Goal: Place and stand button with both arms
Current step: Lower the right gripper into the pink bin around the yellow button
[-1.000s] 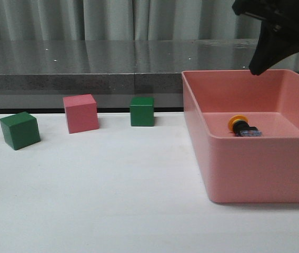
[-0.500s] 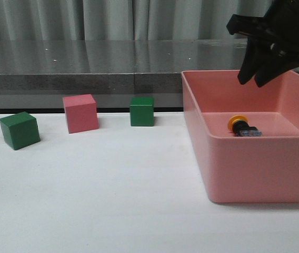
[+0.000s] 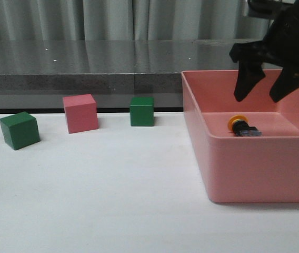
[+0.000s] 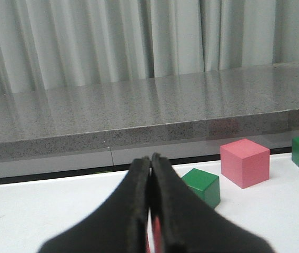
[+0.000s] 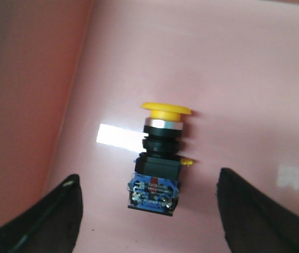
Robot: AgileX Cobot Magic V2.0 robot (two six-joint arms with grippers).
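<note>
Button [image 3: 242,127] lies on its side on the floor of the pink bin [image 3: 255,174] at the table's [image 3: 112,200] right edge, so it can't yet be stood up. Above it the right tool [image 3: 261,98] hangs with fingers spread wide, straddling the black body (likely lined up for a pick). Toward the far left edge sit the cubes, and the left tool [image 4: 150,211] waits well short of them, fingers pressed together and empty.
</note>
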